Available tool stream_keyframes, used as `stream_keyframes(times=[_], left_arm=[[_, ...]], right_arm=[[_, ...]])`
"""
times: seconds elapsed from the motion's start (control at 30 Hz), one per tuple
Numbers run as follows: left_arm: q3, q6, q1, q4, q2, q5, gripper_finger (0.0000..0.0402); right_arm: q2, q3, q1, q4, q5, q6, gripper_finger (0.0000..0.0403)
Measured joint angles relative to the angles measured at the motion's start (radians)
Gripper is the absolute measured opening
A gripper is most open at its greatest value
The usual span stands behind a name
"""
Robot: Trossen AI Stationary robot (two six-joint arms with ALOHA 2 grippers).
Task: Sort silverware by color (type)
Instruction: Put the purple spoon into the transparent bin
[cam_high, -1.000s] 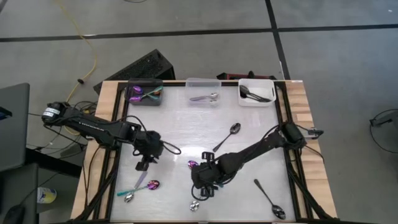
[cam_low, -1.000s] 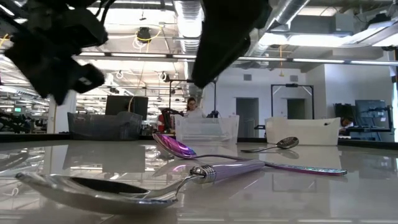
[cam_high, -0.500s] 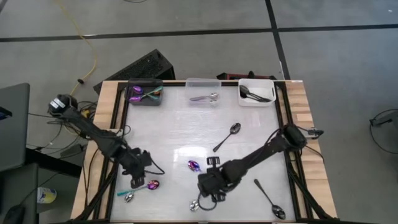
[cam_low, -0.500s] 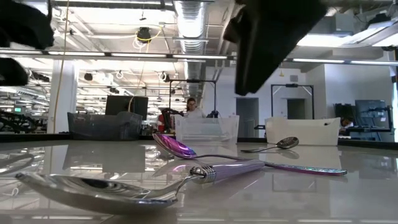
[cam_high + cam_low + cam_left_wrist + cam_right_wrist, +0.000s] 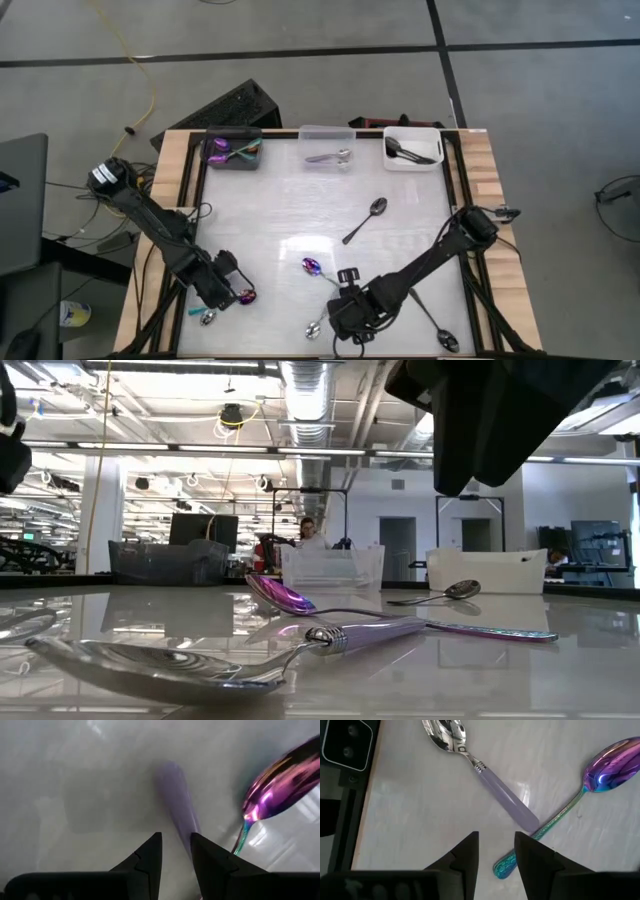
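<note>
Near the table's front left, an iridescent spoon (image 5: 245,296) crosses a silver-bowled spoon (image 5: 207,318) with a lilac handle (image 5: 176,805). My left gripper (image 5: 226,288) hangs just above that handle, pointing down, open by a narrow gap (image 5: 176,851), with nothing in it. At front centre lie a second silver-bowled, lilac-handled spoon (image 5: 485,775) and a second iridescent spoon (image 5: 580,795); their handles touch. My right gripper (image 5: 348,318) hovers over them, open (image 5: 496,851) and empty. Both pairs lie flat on the table.
Three bins line the far edge: dark grey (image 5: 234,150) with iridescent spoons, clear (image 5: 327,147) with a silver one, white (image 5: 412,148) with black ones. A black spoon (image 5: 365,220) lies mid-table and another (image 5: 433,320) at the front right. Black rails frame the tabletop.
My left gripper has swung toward the table's near left corner and sunk over the crossed spoons there, rolling its wrist about a sixth of a turn. My right gripper has moved toward the near edge and a little right, over the front-centre spoons. No spoon has moved.
</note>
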Motion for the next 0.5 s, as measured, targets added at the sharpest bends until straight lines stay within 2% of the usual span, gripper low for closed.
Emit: stream_keyframes(times=[0.27,0.5], left_arm=[[0.004,0.018,-0.003,0.126,0.095,0.016,0.0087],[0.004,0.049,0.023,0.093,0.105,0.014,0.0087]], right_arm=[[0.0,0.0,0.003,0.0,0.0,0.0,0.0148],[0.0,0.0,-0.005,0.0,-0.001,-0.001,0.0147]])
